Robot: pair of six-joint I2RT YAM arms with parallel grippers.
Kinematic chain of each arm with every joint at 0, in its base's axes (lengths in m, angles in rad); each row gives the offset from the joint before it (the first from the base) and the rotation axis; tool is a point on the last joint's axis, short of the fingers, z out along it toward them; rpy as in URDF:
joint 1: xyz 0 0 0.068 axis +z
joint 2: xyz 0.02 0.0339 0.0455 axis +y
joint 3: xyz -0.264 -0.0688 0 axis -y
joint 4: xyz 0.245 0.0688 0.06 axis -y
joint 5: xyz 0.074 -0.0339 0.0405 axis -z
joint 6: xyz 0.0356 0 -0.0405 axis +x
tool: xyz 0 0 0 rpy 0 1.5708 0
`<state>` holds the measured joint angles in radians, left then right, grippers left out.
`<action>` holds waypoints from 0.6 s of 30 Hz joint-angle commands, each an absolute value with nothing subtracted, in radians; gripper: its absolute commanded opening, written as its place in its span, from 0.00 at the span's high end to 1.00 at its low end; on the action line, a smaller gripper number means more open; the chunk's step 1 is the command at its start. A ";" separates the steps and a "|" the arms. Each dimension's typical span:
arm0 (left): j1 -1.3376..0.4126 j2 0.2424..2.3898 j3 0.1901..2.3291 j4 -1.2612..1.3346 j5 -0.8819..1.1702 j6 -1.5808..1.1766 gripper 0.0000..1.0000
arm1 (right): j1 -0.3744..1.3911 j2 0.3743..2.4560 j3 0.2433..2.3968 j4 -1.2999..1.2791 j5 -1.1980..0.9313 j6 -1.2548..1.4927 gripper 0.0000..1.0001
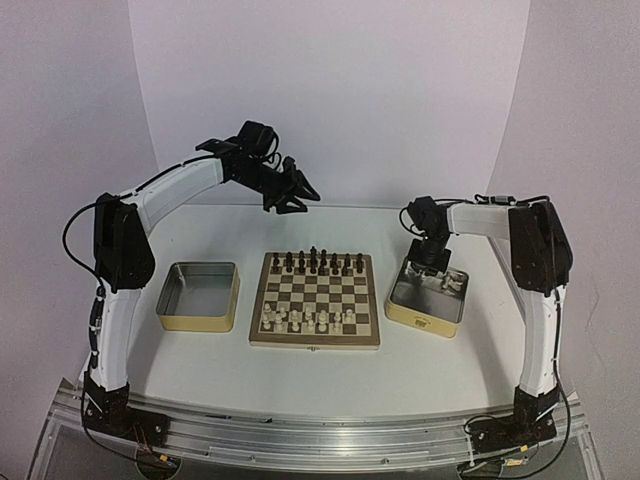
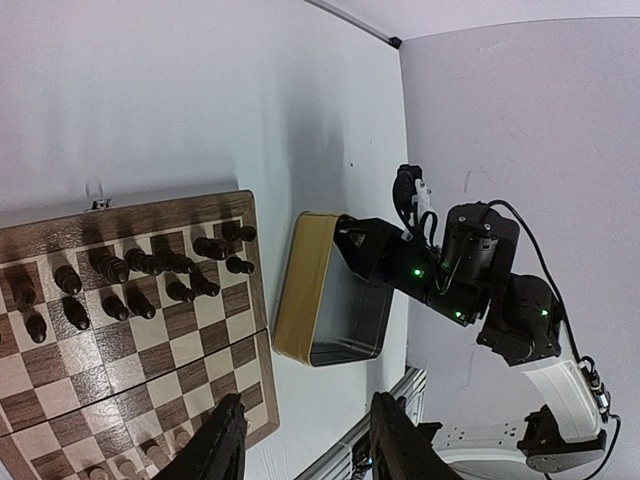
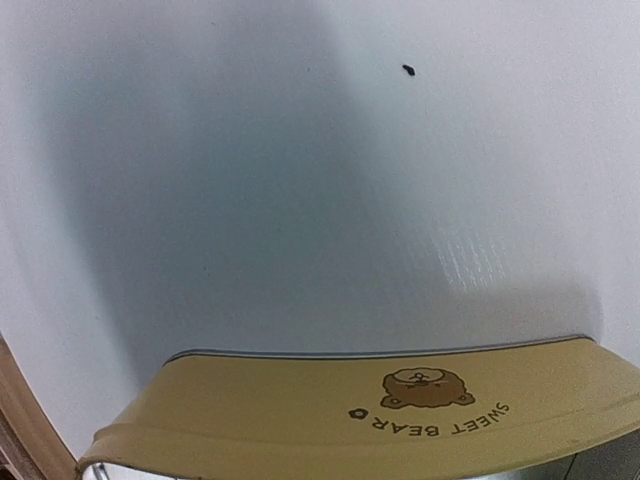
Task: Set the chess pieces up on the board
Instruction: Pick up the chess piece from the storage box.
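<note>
The board (image 1: 315,300) lies at the table's middle. Dark figures (image 1: 315,263) fill its far rows, and cream-white chess pieces (image 1: 310,318) stand on its near rows. More pale pieces (image 1: 455,283) lie in the right tin (image 1: 428,305). My right gripper (image 1: 432,262) reaches down into that tin; its fingers show in the left wrist view. In the right wrist view the tin's yellow wall (image 3: 400,410) shows. My left gripper (image 1: 298,195) hangs high above the table behind the board. In the left wrist view the left gripper (image 2: 308,445) is open, with nothing between its fingers (image 2: 225,445).
An empty tin (image 1: 198,295) with yellowish sides sits left of the board. In the left wrist view the right arm (image 2: 470,270) leans over the right tin (image 2: 310,290). A metal rail (image 1: 300,430) runs along the near table edge.
</note>
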<state>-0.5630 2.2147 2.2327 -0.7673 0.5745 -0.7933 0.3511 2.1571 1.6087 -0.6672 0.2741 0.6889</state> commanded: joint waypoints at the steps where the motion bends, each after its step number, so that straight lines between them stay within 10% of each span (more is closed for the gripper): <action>1: -0.552 2.227 2.287 -0.749 0.598 -0.798 0.58 | 0.346 2.141 1.644 -0.656 0.307 0.679 0.82; 8: -0.546 2.229 2.287 -0.747 0.606 -0.797 0.58 | 0.347 2.137 1.643 -0.658 0.330 0.685 1.00; 18: -0.534 2.219 2.279 -0.758 0.603 -0.784 0.59 | 0.348 1.971 1.555 -0.673 0.249 0.657 1.00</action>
